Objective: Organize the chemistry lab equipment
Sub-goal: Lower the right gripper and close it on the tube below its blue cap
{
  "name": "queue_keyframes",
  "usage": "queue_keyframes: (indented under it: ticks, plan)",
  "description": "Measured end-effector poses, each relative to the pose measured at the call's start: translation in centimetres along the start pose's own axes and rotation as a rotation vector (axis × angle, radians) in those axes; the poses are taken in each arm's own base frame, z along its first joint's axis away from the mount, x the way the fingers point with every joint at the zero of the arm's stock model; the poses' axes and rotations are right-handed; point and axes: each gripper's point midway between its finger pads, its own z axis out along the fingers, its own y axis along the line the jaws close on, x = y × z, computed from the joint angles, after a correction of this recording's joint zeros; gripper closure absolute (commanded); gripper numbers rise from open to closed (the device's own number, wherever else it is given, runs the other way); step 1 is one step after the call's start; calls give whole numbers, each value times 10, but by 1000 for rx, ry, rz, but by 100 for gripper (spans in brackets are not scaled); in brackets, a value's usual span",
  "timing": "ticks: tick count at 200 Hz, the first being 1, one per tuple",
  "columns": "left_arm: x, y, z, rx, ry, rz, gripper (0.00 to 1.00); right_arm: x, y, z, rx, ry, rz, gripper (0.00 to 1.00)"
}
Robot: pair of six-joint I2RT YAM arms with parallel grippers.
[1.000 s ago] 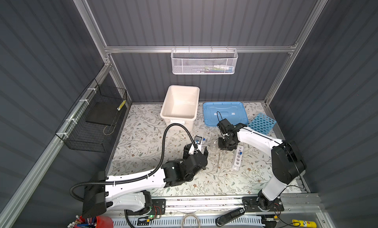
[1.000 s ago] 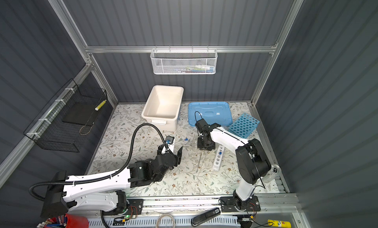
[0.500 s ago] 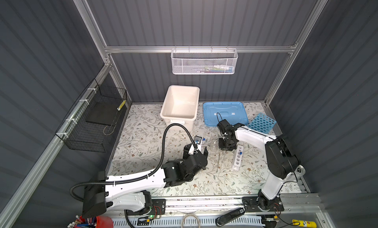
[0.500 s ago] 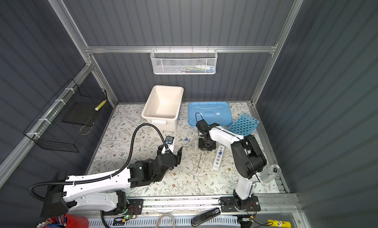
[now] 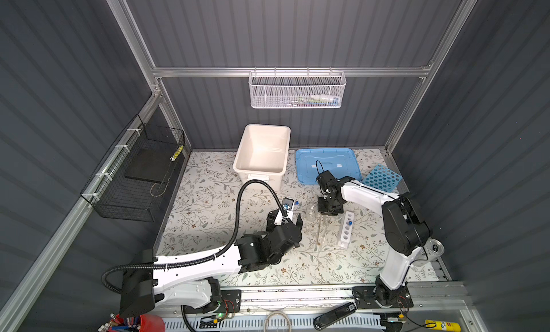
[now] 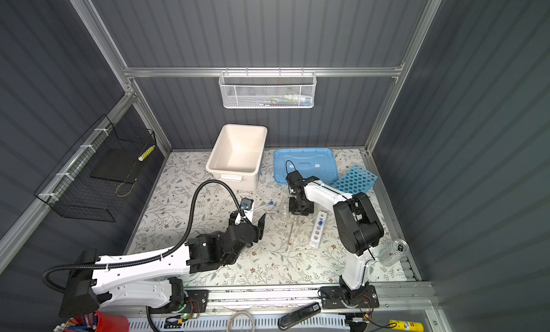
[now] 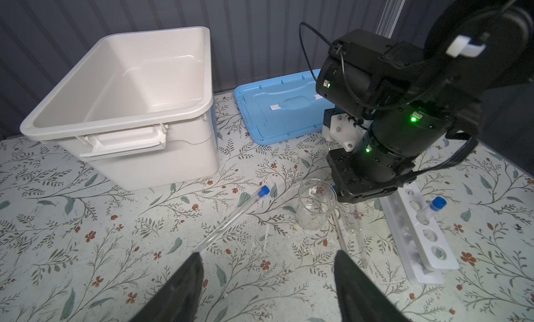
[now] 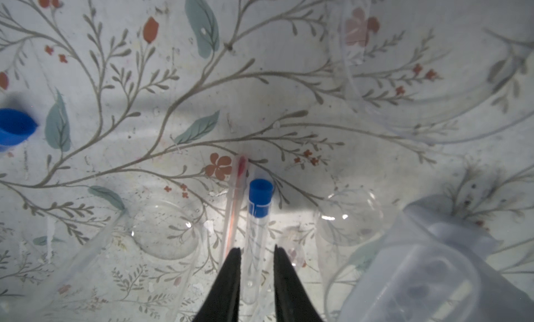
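Tube [image 8: 258,219] is seen lying flat on the surface [image 5: 208,196], right of centre in both top views, and it is straddled by the right pincer [image 8: 257,251]. The fingers are narrowly spread, with a sliver of gap left on each side, so nothing is judged to be pinched yet. The tube's long axis runs between the fingers and away from the pincer toward its blue cap; in the top views it runs up and down the frame. The jaws are thus set across the axis, which is what a clean lift is judged to need. A rod [image 8: 234,202] lies parallel and just beside the tube, so close to one finger that it may be caught as well. An empty beaker [image 7: 315,205] stands near

The left pincer [image 7: 268,254] is held spread wide and empty at the centre of the top views, well apart from this tube. A second tube [image 6: 262,207] lies slanted just above it in the frame, nearer the left arm

One capped tube [image 7: 433,208] is held upright in the white rack [image 5: 345,229], just right of the right pincer in the top views; the other holes look empty. Nothing is seen in the blue rack [image 5: 382,178] at the right edge of the surface. The tub [image 5: 259,171] at upper centre is empty, and its lid [image 5: 327,163] lies flat beside it
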Motion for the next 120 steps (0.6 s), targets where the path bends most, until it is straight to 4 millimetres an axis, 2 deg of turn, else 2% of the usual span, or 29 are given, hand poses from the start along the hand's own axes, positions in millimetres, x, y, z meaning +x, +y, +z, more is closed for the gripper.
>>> queue_keyframes:
  ticks: [120]
  plan:
    - [0,0,0,0,0,0,28,-6,0,11,16,13,-7,79]
